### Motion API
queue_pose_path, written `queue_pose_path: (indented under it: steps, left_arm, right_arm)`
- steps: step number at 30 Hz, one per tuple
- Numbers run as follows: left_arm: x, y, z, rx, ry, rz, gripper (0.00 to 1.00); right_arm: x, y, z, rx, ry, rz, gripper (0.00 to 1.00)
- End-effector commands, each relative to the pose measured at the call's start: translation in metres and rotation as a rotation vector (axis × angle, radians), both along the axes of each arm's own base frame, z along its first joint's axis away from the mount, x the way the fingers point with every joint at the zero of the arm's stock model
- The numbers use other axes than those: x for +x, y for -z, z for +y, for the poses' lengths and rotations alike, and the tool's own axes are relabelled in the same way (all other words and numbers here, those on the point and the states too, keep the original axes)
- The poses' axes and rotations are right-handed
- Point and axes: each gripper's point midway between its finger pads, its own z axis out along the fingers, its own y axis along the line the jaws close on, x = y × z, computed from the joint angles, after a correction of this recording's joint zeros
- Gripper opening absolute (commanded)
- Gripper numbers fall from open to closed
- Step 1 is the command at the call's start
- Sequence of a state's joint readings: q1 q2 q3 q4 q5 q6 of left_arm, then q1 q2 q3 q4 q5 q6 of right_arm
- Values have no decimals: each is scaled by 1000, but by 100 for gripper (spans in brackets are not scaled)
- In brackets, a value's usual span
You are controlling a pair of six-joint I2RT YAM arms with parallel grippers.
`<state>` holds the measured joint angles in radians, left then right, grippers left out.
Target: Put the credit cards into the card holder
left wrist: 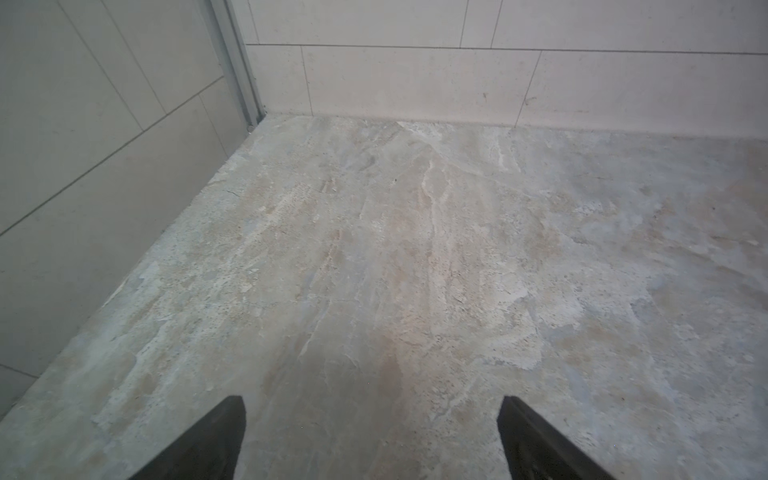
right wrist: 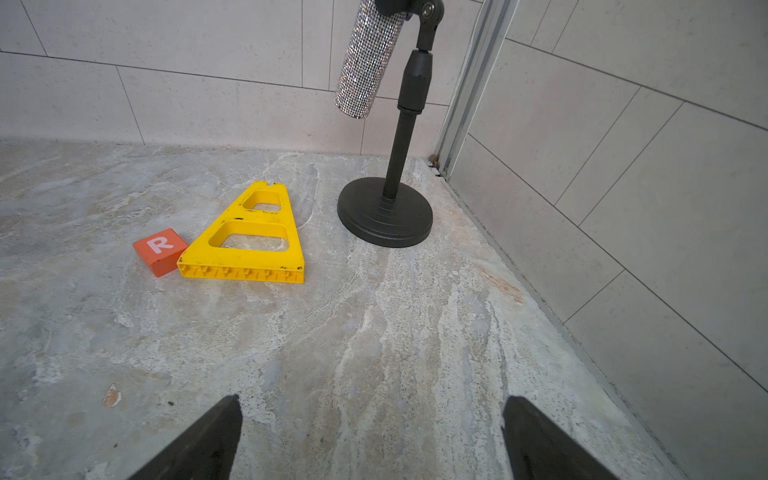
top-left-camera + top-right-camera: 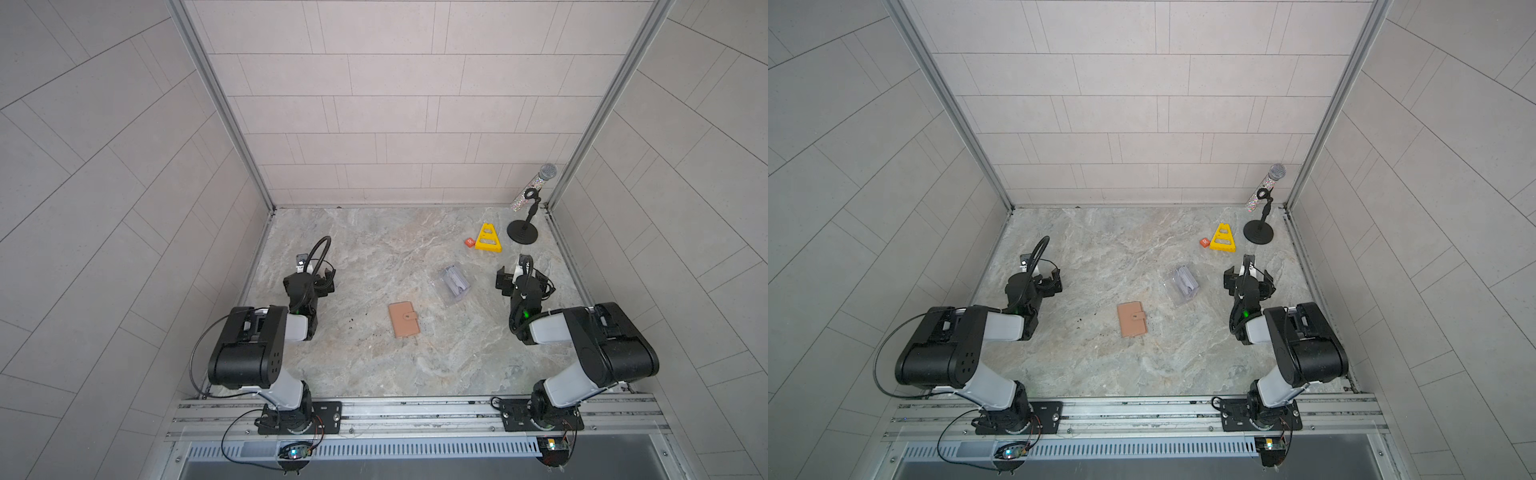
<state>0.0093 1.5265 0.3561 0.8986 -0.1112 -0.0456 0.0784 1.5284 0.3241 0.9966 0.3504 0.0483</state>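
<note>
You're holding left gripper (image 1: 372, 401) and right gripper (image 2: 372, 399) spread wide, empty; the cards (image 3: 455, 284), likely slippery, are lying flat two o'clock from the wallet (image 3: 404, 319): pinch their edges

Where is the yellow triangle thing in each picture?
Top view: the yellow triangle lies flat, far right on the table, just left of the microphone stand.
Top view: same place, left of the microphone stand.
Left wrist: not in it.
Right wrist: it lies between the orange R block and the microphone stand.
Shared landmark: the orange R block beside its corner, seen in both top views and the right wrist view.
</note>
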Motion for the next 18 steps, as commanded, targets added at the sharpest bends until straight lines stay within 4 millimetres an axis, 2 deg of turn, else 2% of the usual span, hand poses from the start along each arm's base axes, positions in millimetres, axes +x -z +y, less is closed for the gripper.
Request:
queue_pose_path:
  steps: [1,3,6,9,11,12,15,18]
  left_arm:
    - [-9,-33,19,3,-129,-76,100]
    - [-14,-47,27,5,-182,-80,100]
    - [-24,-59,40,-81,-311,-42,100]
    - [-19,-67,23,-158,-239,-5,100]
    - [-22,-64,14,-231,-244,54,100]
    - [-23,-63,6,-268,-231,85,100]
    - [-33,-49,-36,-393,-116,243,100]
    - [-48,-38,-87,-438,35,371,100]
  right_arm:
    - [-6,-21,-7,-13,45,-24,100]
    - [-7,-32,-8,-17,56,-18,100]
    - [-10,-44,-11,35,100,28,100]
    - [-11,-50,2,95,37,129,100]
    - [-12,-55,20,174,-50,181,100]
    - [-12,-57,32,211,-107,203,100]
    - [-19,-62,76,322,-288,270,100]
    - [-36,-65,122,292,-435,363,100]
